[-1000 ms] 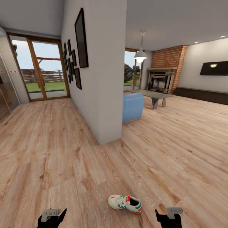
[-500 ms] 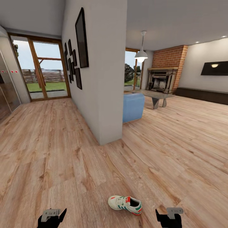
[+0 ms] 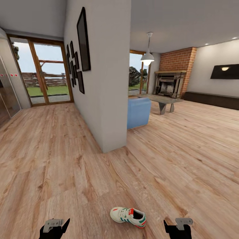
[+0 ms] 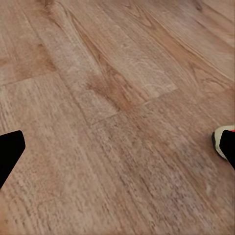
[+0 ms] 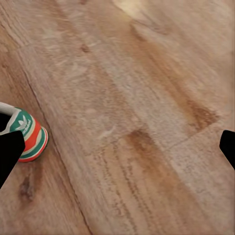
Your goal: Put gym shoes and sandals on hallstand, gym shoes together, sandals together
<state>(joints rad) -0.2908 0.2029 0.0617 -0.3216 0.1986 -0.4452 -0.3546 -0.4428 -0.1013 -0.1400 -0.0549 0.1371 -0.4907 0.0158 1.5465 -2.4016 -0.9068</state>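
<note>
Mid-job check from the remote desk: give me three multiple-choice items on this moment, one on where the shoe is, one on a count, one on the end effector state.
1. Where does the gym shoe lie?
A. On the corridor floor, between the two end effectors
B. On the blue seat
C. On the low table by the fireplace

2. How many gym shoes are in the head view?
A. None
B. One
C. Two

3. What do the left end effector and right end effector hold?
A. One shoe each
B. A sandal in the left
C. Nothing; both are open

Answers: 1 A, it rests on the planks between them. 2 B, a single white sneaker shows. 3 C, in both wrist views the fingers stand wide apart over bare floor.
</note>
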